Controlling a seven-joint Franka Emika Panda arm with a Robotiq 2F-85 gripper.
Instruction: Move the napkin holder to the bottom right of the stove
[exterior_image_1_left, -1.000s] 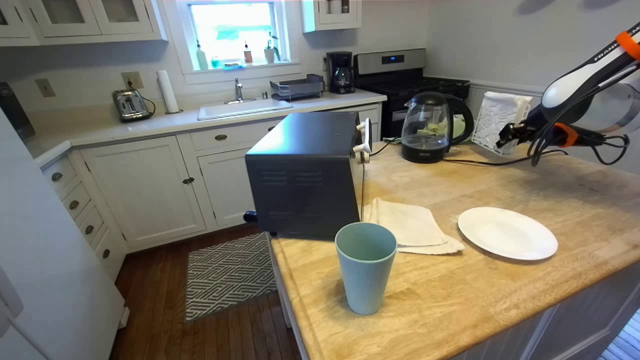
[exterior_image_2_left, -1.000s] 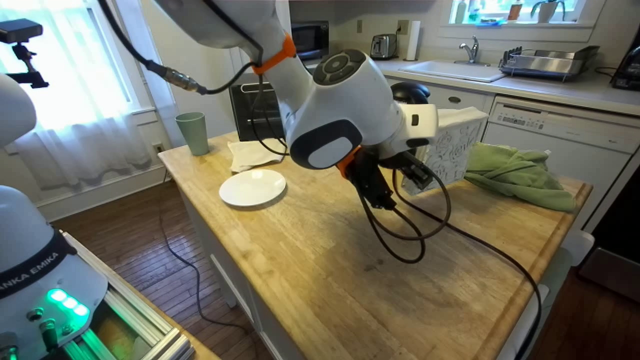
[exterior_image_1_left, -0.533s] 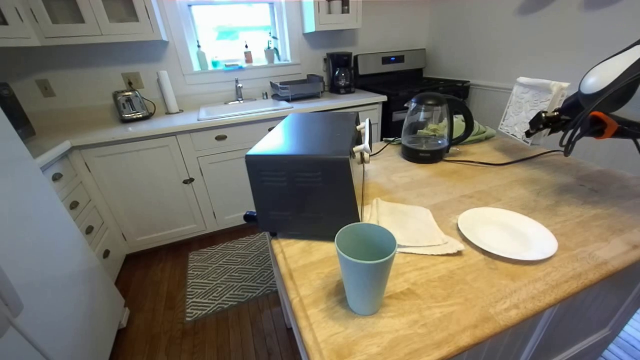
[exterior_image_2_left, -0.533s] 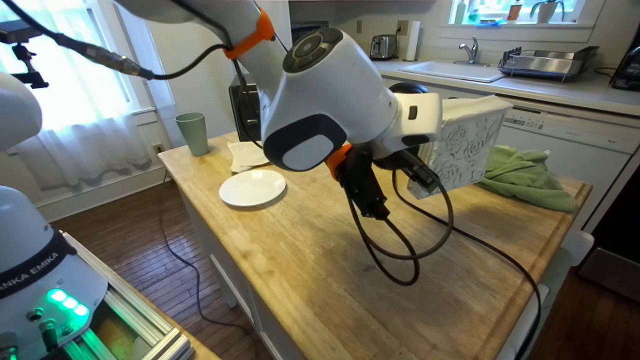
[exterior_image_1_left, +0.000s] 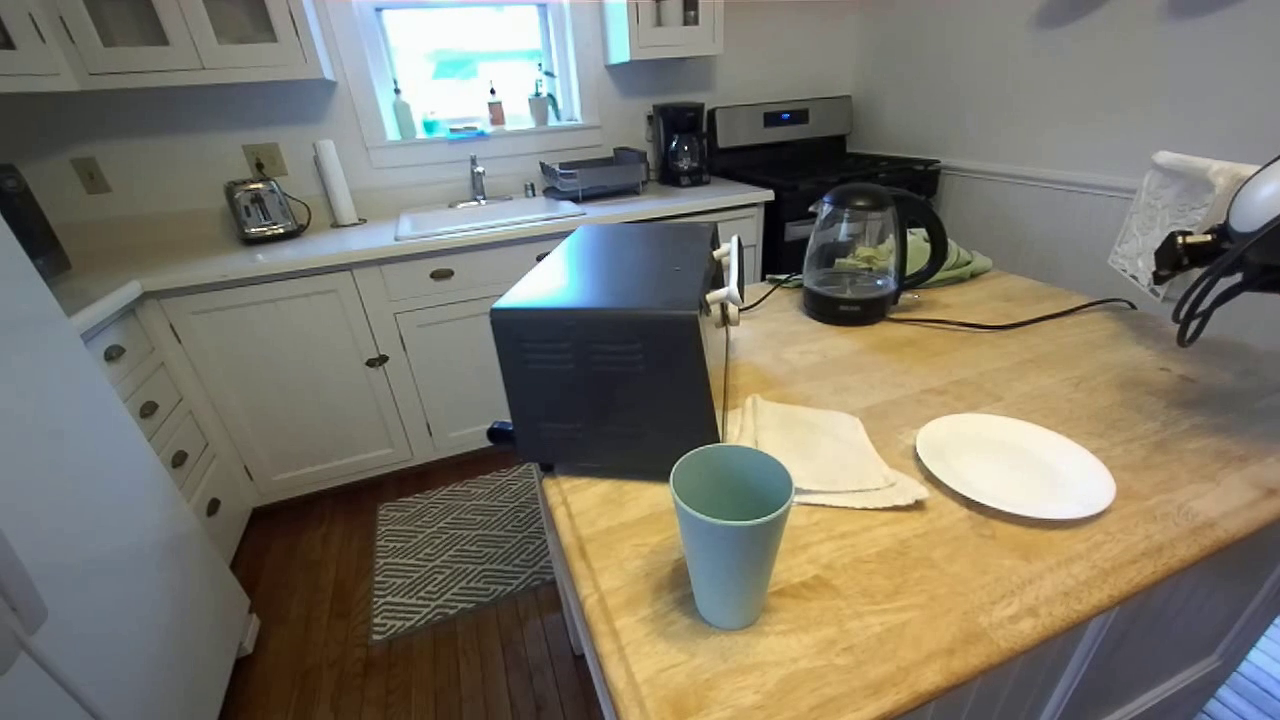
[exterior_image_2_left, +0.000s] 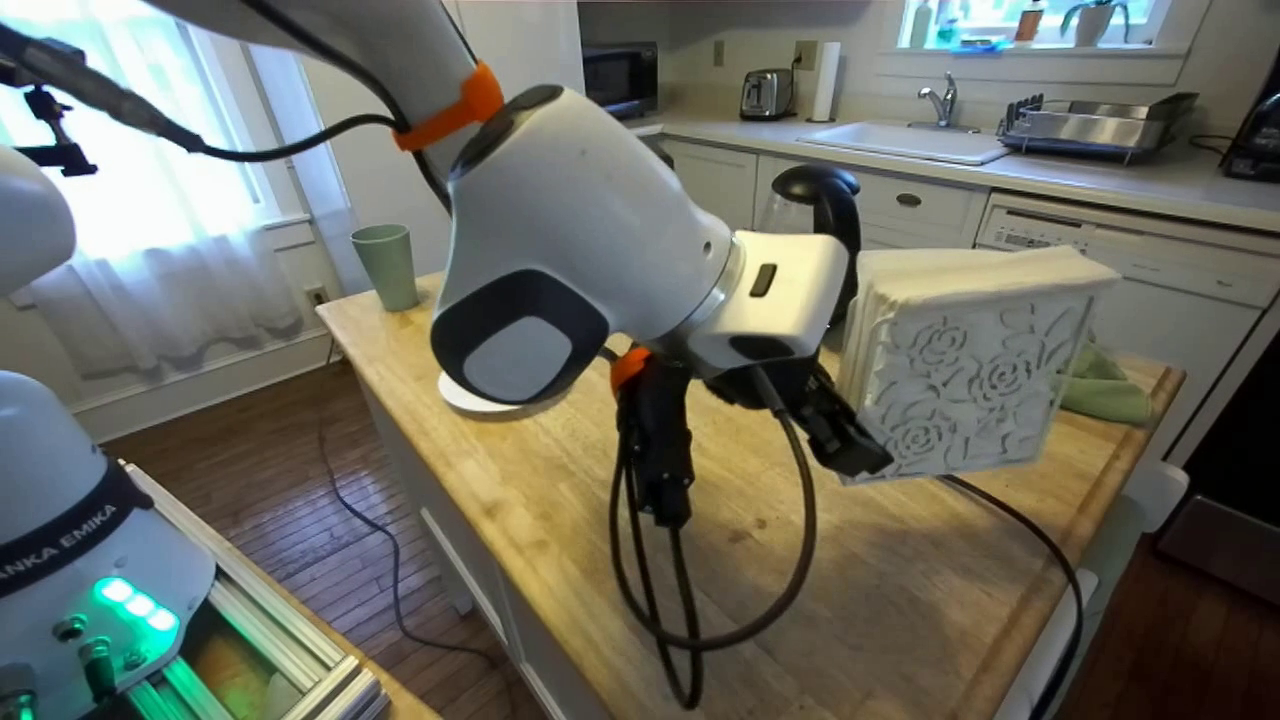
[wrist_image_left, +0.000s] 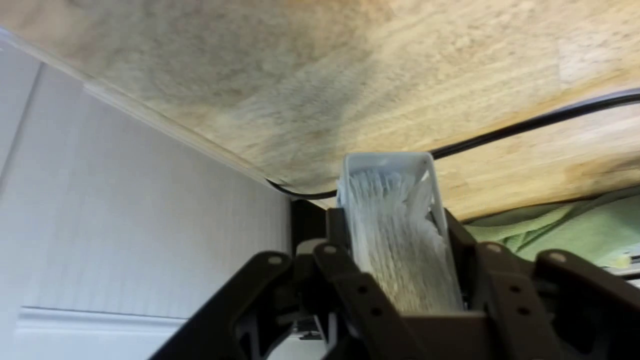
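1. The claw (wrist_image_left: 395, 222) pinched the napkin holder (exterior_image_2_left: 975, 370) from two opposite sides, as the wrist view showed.
2. The holder hung aslant, seemingly raised off the counter (exterior_image_2_left: 900, 580), near the edge the black cord (wrist_image_left: 500, 134) crossed.
3. The step in hand looked to be the carry: holder picked up, not yet set down.
4. Past the holder, the green cloth (exterior_image_2_left: 1112, 385) lay by the corner at the end of that same edge, with the glass kettle (exterior_image_1_left: 850, 255) near it.
5. The stove (exterior_image_1_left: 825, 180) stood well apart, beyond that corner; which spot counted as its bottom right could not be told.
6. The next move, in my judgement, called for a firm pinch and carrying on away from cloth and kettle, then turning the holder upright before lowering it and letting go.
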